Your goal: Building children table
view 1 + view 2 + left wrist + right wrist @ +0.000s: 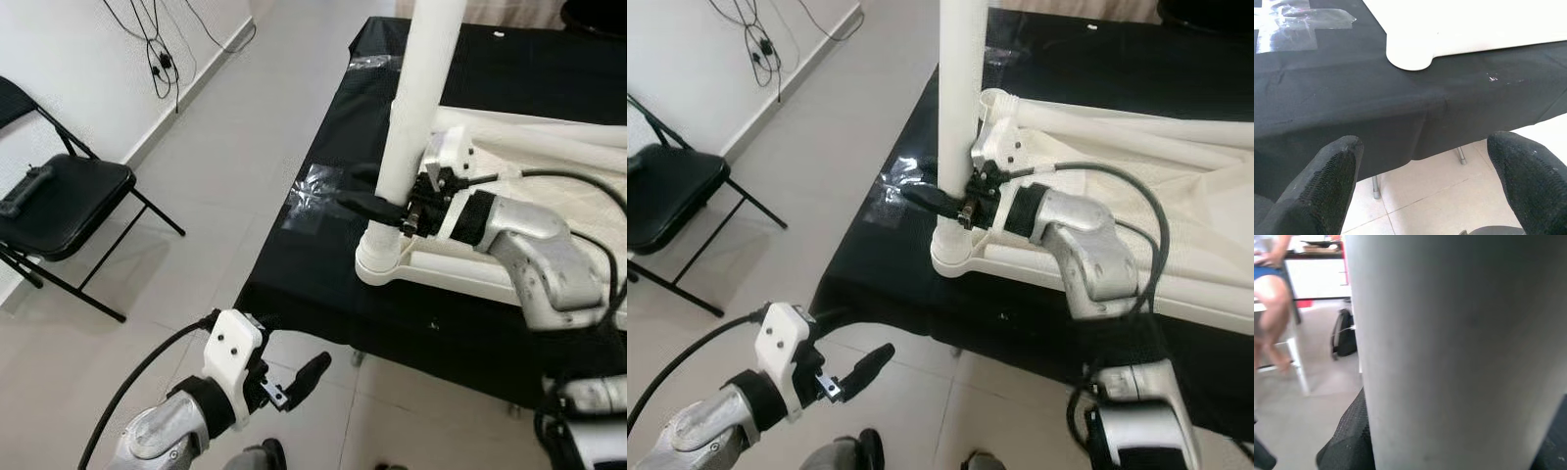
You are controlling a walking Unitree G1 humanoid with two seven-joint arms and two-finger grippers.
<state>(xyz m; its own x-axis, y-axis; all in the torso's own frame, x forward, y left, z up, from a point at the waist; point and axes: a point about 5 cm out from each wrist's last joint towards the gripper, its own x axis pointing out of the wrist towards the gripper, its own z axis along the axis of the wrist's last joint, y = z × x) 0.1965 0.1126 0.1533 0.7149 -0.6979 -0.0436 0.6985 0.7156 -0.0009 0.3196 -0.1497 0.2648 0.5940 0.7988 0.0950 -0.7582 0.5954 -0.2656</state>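
Note:
A white children's table top (460,276) lies upside down on a black-covered table (313,257). One white leg (416,88) stands upright in its near left corner socket. My right gripper (387,208) is shut on this leg just above the socket; in the right wrist view the leg (1459,352) sits between the black fingers (1349,435). My left gripper (304,380) hangs at about the height of the table, in front of the table's edge. It is open with nothing between its fingers (1332,176), and the table top's corner (1410,49) lies ahead of it.
More white legs (549,137) lie across the upturned top. Clear tape (318,191) sticks to the black cloth. A black folding chair (59,206) stands at the left by the wall, under hanging cables (157,54). A seated person (1271,289) is across the room.

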